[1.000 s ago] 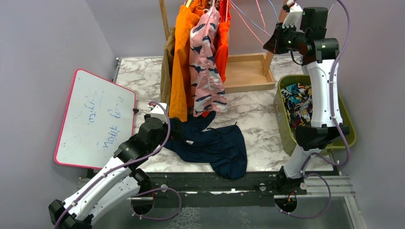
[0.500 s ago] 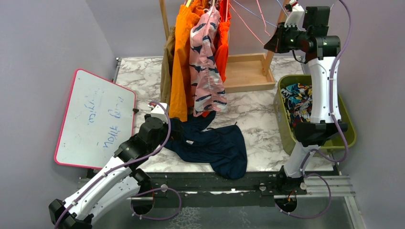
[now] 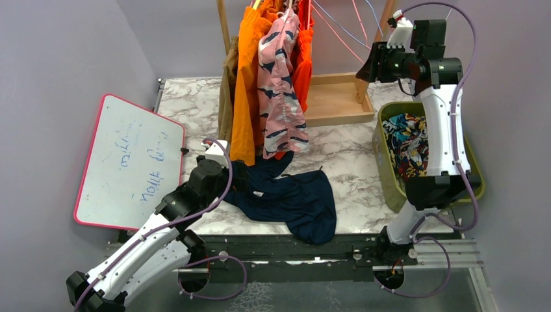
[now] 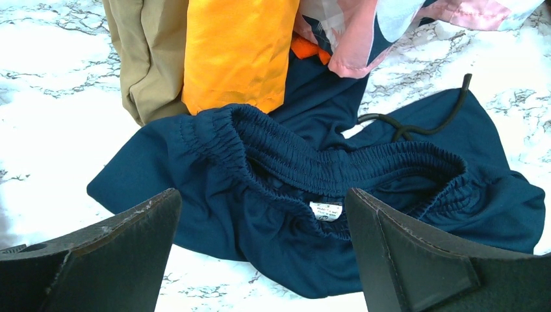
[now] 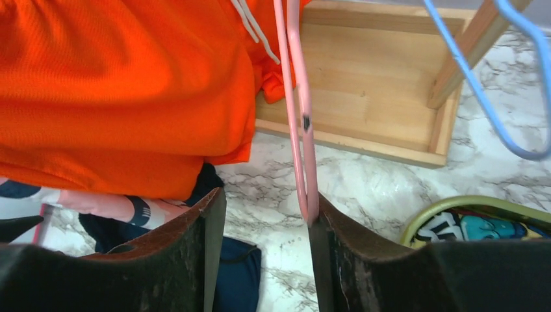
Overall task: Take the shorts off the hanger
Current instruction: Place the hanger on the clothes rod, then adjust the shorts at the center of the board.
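Observation:
Navy shorts (image 3: 292,201) (image 4: 312,169) lie crumpled on the marble table, waistband up. My left gripper (image 3: 235,177) (image 4: 263,195) hangs well above their left end, open, holding nothing. Bright orange (image 3: 245,84), pink blotched (image 3: 279,91), red-orange (image 3: 302,65) (image 5: 123,84) and tan (image 3: 227,97) shorts hang from the rack. An empty pink hanger (image 5: 302,130) dangles between my right gripper's (image 3: 370,62) (image 5: 266,201) parted jaws. It rests against the right finger (image 5: 325,247) and the left one stands clear of it.
A green bin (image 3: 384,175) at the right holds comic-print shorts (image 3: 409,140). The rack's wooden base tray (image 3: 334,97) sits behind. A blue hanger (image 5: 494,110) hangs right of the pink one. A pink-framed whiteboard (image 3: 127,162) lies at the left.
The right gripper's jaws have parted from shut to open around the pink hanger, and its wrist has dipped slightly. The left arm and the navy shorts have not moved.

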Available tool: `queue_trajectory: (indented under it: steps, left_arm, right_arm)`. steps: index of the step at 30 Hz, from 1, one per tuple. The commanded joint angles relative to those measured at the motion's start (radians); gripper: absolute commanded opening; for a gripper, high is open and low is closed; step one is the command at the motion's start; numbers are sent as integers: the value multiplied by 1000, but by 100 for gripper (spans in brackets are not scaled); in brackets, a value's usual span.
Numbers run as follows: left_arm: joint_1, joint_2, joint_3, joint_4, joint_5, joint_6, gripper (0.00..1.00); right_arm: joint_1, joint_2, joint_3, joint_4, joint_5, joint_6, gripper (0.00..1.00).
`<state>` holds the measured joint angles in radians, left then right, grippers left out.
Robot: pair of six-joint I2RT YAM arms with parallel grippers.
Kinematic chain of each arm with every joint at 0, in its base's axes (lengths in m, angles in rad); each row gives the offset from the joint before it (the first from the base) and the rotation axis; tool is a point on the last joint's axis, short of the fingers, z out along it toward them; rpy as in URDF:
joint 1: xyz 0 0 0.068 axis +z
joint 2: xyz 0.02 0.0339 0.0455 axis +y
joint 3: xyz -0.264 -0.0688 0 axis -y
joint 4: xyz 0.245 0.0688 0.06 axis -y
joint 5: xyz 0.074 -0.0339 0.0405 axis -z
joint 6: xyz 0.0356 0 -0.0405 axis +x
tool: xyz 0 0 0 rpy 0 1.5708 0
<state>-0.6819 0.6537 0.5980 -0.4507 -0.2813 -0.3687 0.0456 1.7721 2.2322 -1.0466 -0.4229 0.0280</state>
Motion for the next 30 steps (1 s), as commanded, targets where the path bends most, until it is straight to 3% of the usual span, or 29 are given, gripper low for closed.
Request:
queue_trajectory:
  steps: [1, 5, 7, 12, 15, 18, 21, 27, 30]
  left_arm:
    - [5, -8, 4, 24, -17, 13, 99]
    - [5, -13, 4, 24, -18, 13, 99]
    - [5, -11, 3, 24, -16, 14, 99]
    - [6, 6, 5, 28, -4, 16, 99]
    - [7, 10, 6, 27, -2, 16, 99]
    - [6, 2, 5, 28, -4, 15, 99]
    - [6, -9, 6, 27, -9, 17, 99]
    - [7, -33, 6, 26, -27, 22, 99]
    - [7, -47, 6, 27, -48, 22, 99]
  right_arm:
    - [-4, -149, -84, 106, 87, 8, 52]
    - [-3, -296, -274, 210, 219, 32, 51]
    - [-3, -365, -369, 273, 267, 33, 46]
    - [-4, -433, -473, 335, 163, 55, 39]
    - [-3, -447, -505, 346, 193, 77, 28]
    - [-3, -483, -563, 358, 196, 87, 28]
    - [-3, -541, -697, 395, 22, 111, 33]
    - [-1, -696, -1129, 595, -414, 276, 53]
    - [25, -772, -1313, 665, -457, 307, 62]
